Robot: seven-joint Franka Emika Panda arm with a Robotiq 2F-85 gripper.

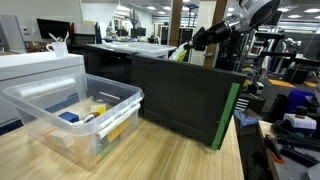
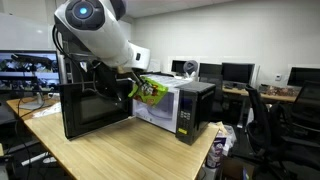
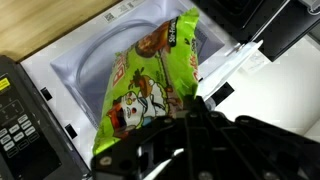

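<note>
My gripper [image 3: 185,105] is shut on a bright green snack bag [image 3: 150,85] printed with cartoon figures. The bag hangs in front of the open cavity of a white microwave [image 3: 60,70], over its glass turntable [image 3: 100,55]. In an exterior view the bag [image 2: 150,91] sits at the microwave [image 2: 175,108] opening, held by the gripper [image 2: 137,88] under the white arm. In an exterior view the gripper [image 1: 188,45] and the bag [image 1: 178,53] show above the black open microwave door [image 1: 185,95].
The microwave's control panel [image 3: 18,110] lies at the left of the wrist view. A clear plastic bin [image 1: 75,115] with small items stands on the wooden table [image 1: 160,155]. Desks, monitors and chairs [image 2: 265,110] fill the room behind.
</note>
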